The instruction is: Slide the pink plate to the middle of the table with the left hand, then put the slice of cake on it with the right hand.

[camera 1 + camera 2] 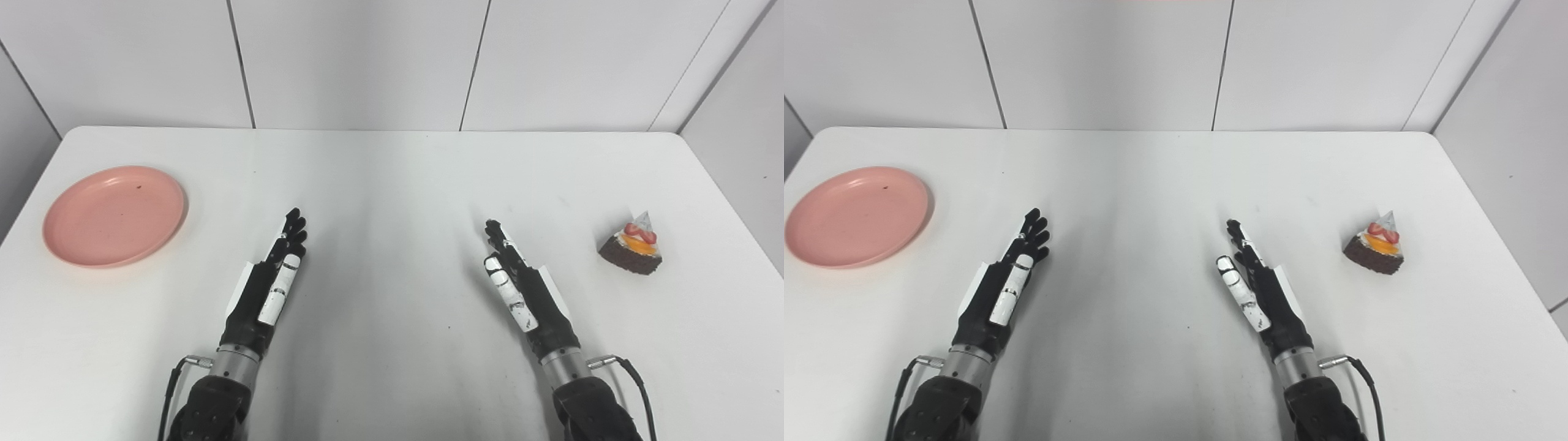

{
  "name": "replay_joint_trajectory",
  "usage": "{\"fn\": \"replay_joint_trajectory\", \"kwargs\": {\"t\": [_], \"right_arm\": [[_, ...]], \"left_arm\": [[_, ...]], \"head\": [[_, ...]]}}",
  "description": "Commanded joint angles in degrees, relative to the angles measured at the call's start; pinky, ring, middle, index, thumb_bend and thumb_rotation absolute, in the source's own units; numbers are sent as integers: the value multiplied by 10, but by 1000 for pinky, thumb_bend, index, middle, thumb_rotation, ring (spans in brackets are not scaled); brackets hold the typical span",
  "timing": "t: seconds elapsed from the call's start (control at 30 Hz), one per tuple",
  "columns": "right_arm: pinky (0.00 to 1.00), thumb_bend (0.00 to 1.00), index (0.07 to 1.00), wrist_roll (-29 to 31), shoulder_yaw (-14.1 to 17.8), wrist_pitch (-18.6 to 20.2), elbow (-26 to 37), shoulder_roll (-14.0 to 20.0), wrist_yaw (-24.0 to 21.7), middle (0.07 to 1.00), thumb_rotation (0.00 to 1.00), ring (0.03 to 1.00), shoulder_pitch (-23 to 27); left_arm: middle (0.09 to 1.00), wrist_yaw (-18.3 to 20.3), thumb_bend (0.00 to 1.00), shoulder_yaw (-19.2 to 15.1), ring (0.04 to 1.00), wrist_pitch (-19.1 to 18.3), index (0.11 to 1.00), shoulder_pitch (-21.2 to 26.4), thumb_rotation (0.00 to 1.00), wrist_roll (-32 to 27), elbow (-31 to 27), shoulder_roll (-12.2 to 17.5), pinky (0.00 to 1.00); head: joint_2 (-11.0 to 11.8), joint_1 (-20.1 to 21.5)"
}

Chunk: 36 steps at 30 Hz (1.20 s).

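Plate and cake slice, both untouched, both hands empty on the bench.

Left eye view: pink plate point(114, 215) lies flat at the far left of the white bench point(392, 177), well apart from your left hand point(269, 285), which rests with fingers extended and nothing in it. You will likely find the plate stiff, light and smooth-bottomed, so press on the near rim or hook the raised edge and it should slide; push too high and it may tip. Right eye view: slice of cake point(1375, 248) stands at the right, chocolate base with fruit and a clear point on top, near but clear of your right hand point(1258, 291), also spread and holding nothing. Judge it soft and fragile: take the dark sides low down and spare the topping.
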<state>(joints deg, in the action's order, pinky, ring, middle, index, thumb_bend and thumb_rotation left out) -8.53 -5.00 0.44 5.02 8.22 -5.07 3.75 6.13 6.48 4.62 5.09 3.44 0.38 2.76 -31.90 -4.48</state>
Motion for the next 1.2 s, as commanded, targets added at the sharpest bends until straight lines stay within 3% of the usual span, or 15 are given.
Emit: {"fn": "replay_joint_trajectory", "kwargs": {"t": [0.0, 1.17], "right_arm": [[949, 367, 961, 3, -5, 19, 8, 3, -12, 966, 1000, 974, 1], [949, 356, 959, 1, -8, 25, 11, 5, -13, 966, 1000, 970, 2]], "left_arm": [[995, 6, 420, 4, 979, -5, 978, -22, 1000, 1, 15, 5, 948], [990, 6, 417, 5, 971, -7, 975, -22, 1000, -2, 15, 4, 941]], "head": [[-1, -1], [0, -1]]}}
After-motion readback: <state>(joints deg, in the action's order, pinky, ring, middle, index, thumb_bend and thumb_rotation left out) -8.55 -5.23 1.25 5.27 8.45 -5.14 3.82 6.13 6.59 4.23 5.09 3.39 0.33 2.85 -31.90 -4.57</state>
